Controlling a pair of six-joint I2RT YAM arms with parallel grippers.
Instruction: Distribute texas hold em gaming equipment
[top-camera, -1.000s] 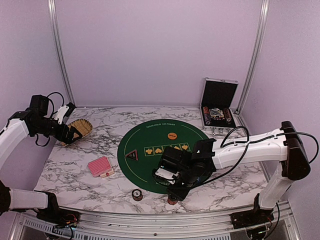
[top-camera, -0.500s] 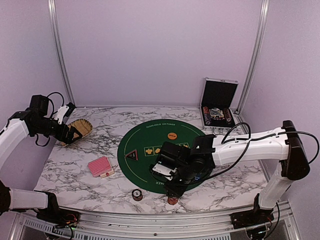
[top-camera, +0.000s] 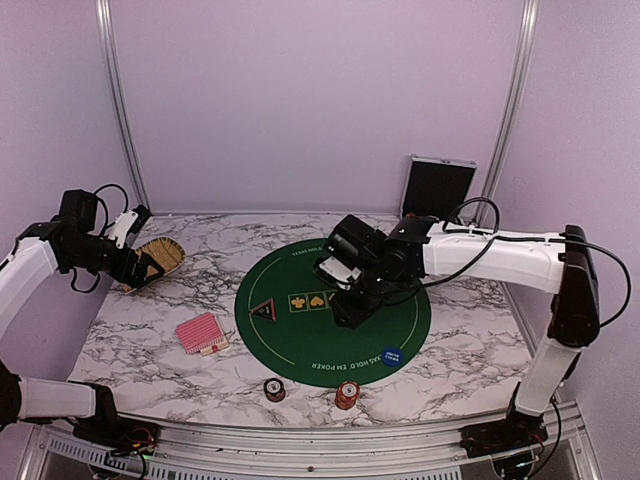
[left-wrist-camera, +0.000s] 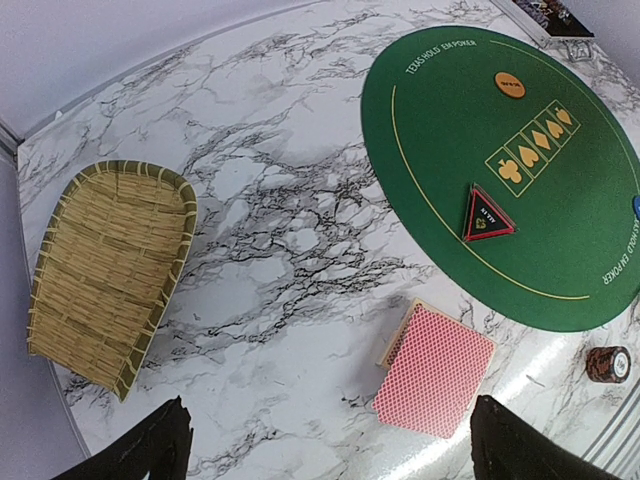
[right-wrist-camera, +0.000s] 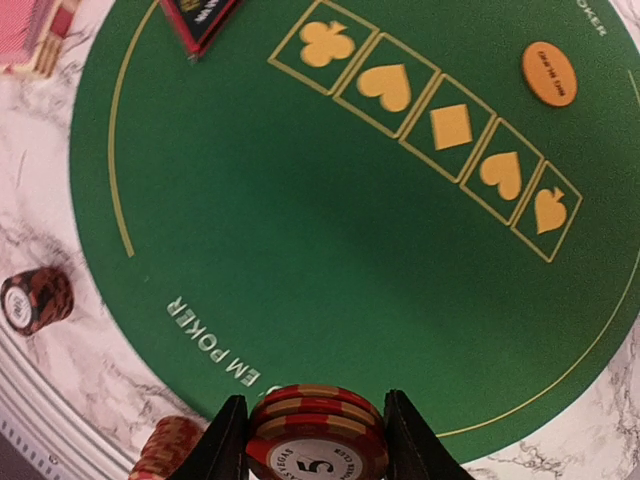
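Right gripper (right-wrist-camera: 315, 432) was pinching a short chip stack (right-wrist-camera: 318, 412) by its ribbed rim, above the middle of the round green felt mat (right-wrist-camera: 300, 230). My read: hard, dense discs with slick faces, so the pile could shear. Squeeze opposite edges, spanning every chip. Left gripper (left-wrist-camera: 330, 442) hung spread wide and empty, out past 9 o'clock by the woven basket (left-wrist-camera: 105, 270). The pink-backed cards (left-wrist-camera: 436, 370), thin and slippery, lay flat at 8 o'clock.

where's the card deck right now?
Top view: the card deck lies face down on the marble table, left side, just outside the green mat's left edge, nearest the black triangular marker.
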